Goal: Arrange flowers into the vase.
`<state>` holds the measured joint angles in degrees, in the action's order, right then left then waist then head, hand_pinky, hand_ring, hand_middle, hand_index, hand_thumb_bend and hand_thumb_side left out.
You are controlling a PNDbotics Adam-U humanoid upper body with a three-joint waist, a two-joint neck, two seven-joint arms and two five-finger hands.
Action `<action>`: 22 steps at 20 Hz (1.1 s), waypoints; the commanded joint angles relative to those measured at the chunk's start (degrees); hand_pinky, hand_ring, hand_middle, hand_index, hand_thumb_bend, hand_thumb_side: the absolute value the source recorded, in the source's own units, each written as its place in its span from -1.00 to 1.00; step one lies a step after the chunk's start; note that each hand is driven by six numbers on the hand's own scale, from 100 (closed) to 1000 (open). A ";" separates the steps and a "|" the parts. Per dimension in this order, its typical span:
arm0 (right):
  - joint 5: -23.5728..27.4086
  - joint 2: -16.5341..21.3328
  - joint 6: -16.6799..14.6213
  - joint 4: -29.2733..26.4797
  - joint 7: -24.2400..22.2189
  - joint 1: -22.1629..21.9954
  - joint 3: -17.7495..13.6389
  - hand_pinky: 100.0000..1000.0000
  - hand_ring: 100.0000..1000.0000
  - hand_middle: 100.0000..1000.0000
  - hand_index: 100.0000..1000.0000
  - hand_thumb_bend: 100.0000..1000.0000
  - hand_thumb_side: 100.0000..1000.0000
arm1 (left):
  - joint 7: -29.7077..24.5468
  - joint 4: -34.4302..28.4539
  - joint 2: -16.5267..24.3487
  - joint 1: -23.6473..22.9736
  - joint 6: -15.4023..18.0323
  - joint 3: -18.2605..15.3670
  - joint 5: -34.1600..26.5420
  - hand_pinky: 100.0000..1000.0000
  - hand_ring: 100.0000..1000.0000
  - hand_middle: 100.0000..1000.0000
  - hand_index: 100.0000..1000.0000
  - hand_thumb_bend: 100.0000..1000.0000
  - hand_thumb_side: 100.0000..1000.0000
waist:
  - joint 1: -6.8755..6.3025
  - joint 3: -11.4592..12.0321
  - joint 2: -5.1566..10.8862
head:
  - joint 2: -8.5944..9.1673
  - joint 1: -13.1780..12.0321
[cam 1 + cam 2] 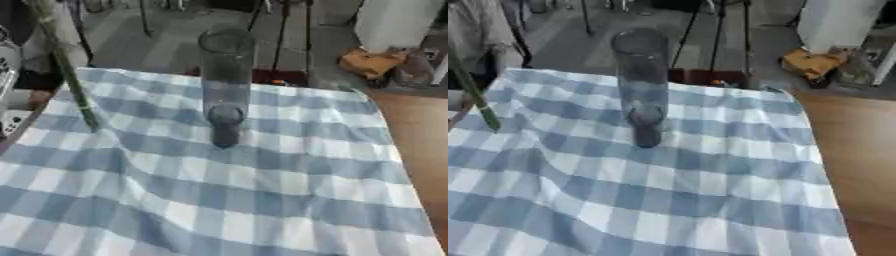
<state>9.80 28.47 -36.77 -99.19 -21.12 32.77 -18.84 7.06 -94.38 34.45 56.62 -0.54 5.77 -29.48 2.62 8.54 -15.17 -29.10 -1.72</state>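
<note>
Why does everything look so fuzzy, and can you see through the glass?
Left eye view: the whole picture is soft, so the checked cloth squares blur at their edges; the tall glass vase is see-through, the cloth showing dimly behind it. Right eye view: same softness; the green stem at the left edge is smeared, and light is even, without strong glare.

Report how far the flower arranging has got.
Done: nothing that shows; the clear vase stands upright on the checked cloth with no stems in it. In hand: one green stem hangs at the left, its lower end over the cloth; what holds it is out of view. Left: getting the stem into the vase.
</note>
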 commanded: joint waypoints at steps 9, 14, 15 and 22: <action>0.77 0.92 0.39 -0.84 0.56 0.70 -0.19 0.29 0.50 0.50 0.57 -1.00 1.00 | 7.98 7.15 -0.83 8.02 7.59 -1.29 -1.06 -1.00 -1.00 -1.00 -0.76 -1.00 0.44 | -0.41 -0.96 1.33 | 1.15 0.37; 1.08 0.89 0.80 -1.27 0.52 1.14 0.31 0.29 0.50 0.49 0.57 -1.00 1.00 | 9.38 10.50 -1.01 11.41 9.13 -1.57 0.39 -1.00 -1.00 -1.00 -0.76 -1.00 0.41 | -1.20 -1.28 1.37 | 1.09 0.84; 1.17 0.83 1.00 -1.44 0.47 1.22 0.43 0.29 0.50 0.49 0.57 -1.00 1.00 | 9.61 11.16 -1.01 11.91 9.46 -1.62 0.86 -1.00 -1.00 -1.00 -0.76 -1.00 0.41 | -1.35 -1.37 1.37 | 1.12 0.89; 1.44 0.38 1.94 -1.88 -0.21 0.86 0.60 0.28 0.50 0.49 0.56 -1.00 1.00 | 11.59 13.94 -1.97 14.32 11.50 -2.73 1.27 -1.00 -1.00 -1.00 -0.76 -1.00 0.46 | -1.98 -2.21 1.55 | 1.70 0.38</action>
<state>10.72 27.91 -35.10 -99.93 -21.27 33.02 -18.13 18.22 -80.37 31.92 69.11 10.51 4.12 -28.32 0.91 6.30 -15.12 -28.10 -1.10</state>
